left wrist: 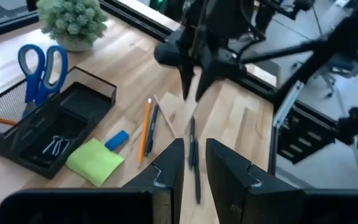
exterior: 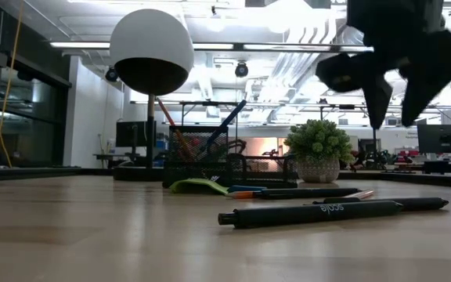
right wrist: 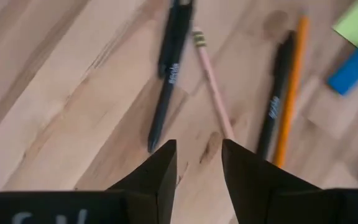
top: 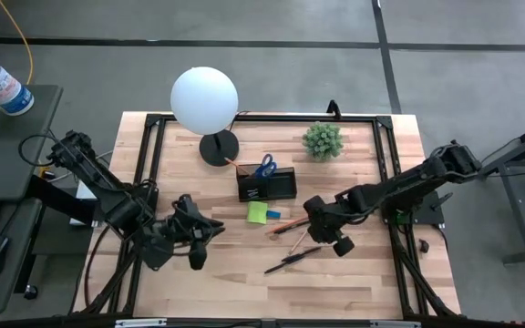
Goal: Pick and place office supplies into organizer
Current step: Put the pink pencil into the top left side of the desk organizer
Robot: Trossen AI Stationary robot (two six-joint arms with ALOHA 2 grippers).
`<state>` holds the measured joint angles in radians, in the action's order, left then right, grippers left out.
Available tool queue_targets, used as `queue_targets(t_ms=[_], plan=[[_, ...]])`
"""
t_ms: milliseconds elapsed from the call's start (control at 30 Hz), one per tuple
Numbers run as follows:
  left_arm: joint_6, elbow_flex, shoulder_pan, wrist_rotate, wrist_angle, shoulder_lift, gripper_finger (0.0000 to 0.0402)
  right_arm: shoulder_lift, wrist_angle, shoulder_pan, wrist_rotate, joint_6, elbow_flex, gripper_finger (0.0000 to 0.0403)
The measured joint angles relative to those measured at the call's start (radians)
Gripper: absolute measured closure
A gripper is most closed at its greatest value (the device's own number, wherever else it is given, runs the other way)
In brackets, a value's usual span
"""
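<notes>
The dark mesh organizer (top: 267, 185) stands mid-table. Blue-handled scissors (left wrist: 42, 65) stick up out of it, and clips (left wrist: 56, 146) lie inside. In front of it a lime-green sticky pad (left wrist: 95, 160) and a blue block (left wrist: 117, 140) lie on the wood. Near them lie an orange pencil (right wrist: 289, 93), a pale pencil (right wrist: 213, 87) and three dark pens (right wrist: 166, 68) (right wrist: 275, 106). My right gripper (right wrist: 199, 162) hangs open just above the pens, pointing steeply down, nothing between its fingers. My left gripper (left wrist: 194, 168) is open and held up left of the pad.
A white globe lamp (top: 204, 98) on a round black base (top: 219, 148) stands behind the organizer, with a small potted plant (top: 322, 139) to its right. Black frame rails (top: 386, 182) run along the table's edges. Bare wood lies toward the near edge.
</notes>
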<state>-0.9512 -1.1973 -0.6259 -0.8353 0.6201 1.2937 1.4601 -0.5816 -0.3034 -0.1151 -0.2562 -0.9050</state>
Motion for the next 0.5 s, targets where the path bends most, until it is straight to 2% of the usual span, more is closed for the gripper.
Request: queue_targets(t_ms=[167,333,500], plan=[[0.0,0.0,0.064,0.059,-0.005,0.002,0.0346,0.0,0.149,0.042,-0.101,-0.15,0.069,0.0284],[0.001,0.0,0.11,0.12,-0.03,0.003,0.0346,0.028,0.311,0.08,-0.123,-0.193,0.117,0.0284],[0.001,0.0,0.118,0.136,-0.029,0.003,0.0346,0.092,0.334,0.095,-0.123,-0.227,0.123,0.0284]])
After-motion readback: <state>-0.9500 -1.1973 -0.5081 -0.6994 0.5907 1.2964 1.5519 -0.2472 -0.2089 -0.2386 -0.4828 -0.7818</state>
